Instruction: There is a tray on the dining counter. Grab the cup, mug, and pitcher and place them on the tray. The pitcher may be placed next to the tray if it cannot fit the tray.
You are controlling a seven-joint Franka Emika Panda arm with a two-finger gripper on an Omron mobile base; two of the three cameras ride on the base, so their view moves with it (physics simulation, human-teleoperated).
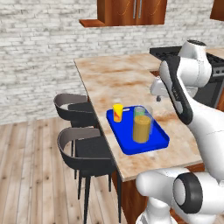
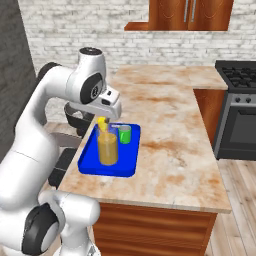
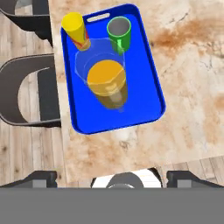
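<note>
Hand view, left to right: the cup (image 3: 75, 29), the pitcher (image 3: 107, 84) and the mug (image 3: 119, 32) all stood upright on the tray (image 3: 146, 94), which lay on the dining counter (image 3: 192, 87). Above them the gripper (image 3: 112, 177) hung spread wide, holding nothing.

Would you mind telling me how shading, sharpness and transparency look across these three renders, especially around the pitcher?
Left base view: even, flat light; the pitcher is see-through, the mug showing through its glass, edges slightly soft. Right base view: the arm overlaps the cup, with little cast shadow on the tray. Hand view: sharpest; the pitcher's clear rim is faint against the blue; no glare.
</note>
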